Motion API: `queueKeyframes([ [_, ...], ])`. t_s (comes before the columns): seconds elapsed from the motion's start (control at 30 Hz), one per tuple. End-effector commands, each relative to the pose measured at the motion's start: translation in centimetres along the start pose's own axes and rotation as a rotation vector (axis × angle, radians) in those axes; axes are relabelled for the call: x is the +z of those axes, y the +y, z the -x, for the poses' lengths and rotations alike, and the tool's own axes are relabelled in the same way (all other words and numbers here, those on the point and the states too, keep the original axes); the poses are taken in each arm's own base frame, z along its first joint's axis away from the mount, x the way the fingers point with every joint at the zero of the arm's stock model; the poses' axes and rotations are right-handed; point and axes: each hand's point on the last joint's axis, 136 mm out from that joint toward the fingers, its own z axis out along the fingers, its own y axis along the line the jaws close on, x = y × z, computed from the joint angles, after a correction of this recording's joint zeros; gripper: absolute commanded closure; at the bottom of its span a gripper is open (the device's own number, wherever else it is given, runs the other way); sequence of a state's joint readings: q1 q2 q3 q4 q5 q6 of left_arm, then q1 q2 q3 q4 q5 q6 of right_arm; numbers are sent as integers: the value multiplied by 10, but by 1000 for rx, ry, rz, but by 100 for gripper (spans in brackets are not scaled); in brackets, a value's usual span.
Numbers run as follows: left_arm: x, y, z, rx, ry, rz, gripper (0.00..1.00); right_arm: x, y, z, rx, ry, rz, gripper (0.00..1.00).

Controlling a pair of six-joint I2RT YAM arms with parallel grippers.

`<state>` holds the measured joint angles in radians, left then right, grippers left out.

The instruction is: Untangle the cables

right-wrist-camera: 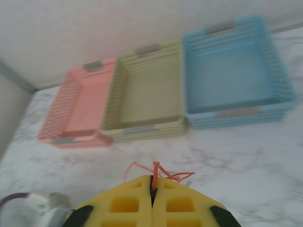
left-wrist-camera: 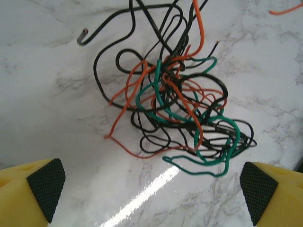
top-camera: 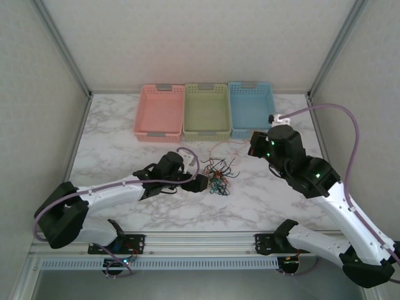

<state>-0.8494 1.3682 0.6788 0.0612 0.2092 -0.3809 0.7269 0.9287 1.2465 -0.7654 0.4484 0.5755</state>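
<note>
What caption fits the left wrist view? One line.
Open left pincer facing tangled black, orange and green cables on marble.

Lab test cell, white panelled walls (top-camera: 200, 37), aluminium frame (top-camera: 62, 47), marble-look tabletop (top-camera: 112, 137)

The cables (left-wrist-camera: 180, 109) are a jumble of black, orange-red and green, lying on a table (top-camera: 112, 125) of white marble with grey veins. Along its far edge stand a pink basket (top-camera: 160, 112), a pale green basket (top-camera: 207, 111) and a blue basket (top-camera: 251, 107), all slatted. The left gripper (left-wrist-camera: 151, 187) is yellow with black cross-hatched pads (left-wrist-camera: 45, 185); the right gripper (right-wrist-camera: 152, 182) is yellow too, an orange strand (right-wrist-camera: 155, 166) at its tip.
</note>
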Motion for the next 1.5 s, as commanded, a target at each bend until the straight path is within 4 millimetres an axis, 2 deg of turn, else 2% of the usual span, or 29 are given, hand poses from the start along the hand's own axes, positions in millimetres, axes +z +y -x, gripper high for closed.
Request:
queueKeyframes([
  [0.0, 5, -14, 28, 75, -77, -28, 1, -11, -56, 6, -65, -69, -252, 100],
  [0.1, 13, -20, 30, 89, -69, -56, 0, -15, -74, 4, -58, -91, -299, 100],
  [0.3, 37, -31, 39, 139, 4, -80, 0, -6, -81, -8, -34, -58, -290, 100],
  [0.57, 63, -10, 46, 118, 32, -35, 0, -3, -84, -8, -23, -43, -280, 100],
  [0.73, 79, -2, 32, 95, 93, -15, 0, -2, -85, -9, -18, -40, -275, 100],
  [0.87, 80, 4, 20, 84, 104, -5, 2, -4, -87, -6, -24, -45, -281, 100],
  [0.97, 81, 7, 12, 66, 123, -6, 11, -6, -90, -2, -26, -58, -292, 100],
  [1.13, 82, 12, -4, 31, 168, -3, 41, -13, -95, 8, -34, -89, -310, 100],
  [1.17, 80, 13, -6, 24, 174, -2, 44, -15, -96, 11, -37, -97, -315, 100],
  [1.37, 54, 23, -15, 24, 152, 55, 55, -25, -102, 31, -75, -153, -360, 100],
  [1.47, 40, 31, -19, 28, 157, 108, 76, -31, -106, 44, -92, -186, -390, 100],
])
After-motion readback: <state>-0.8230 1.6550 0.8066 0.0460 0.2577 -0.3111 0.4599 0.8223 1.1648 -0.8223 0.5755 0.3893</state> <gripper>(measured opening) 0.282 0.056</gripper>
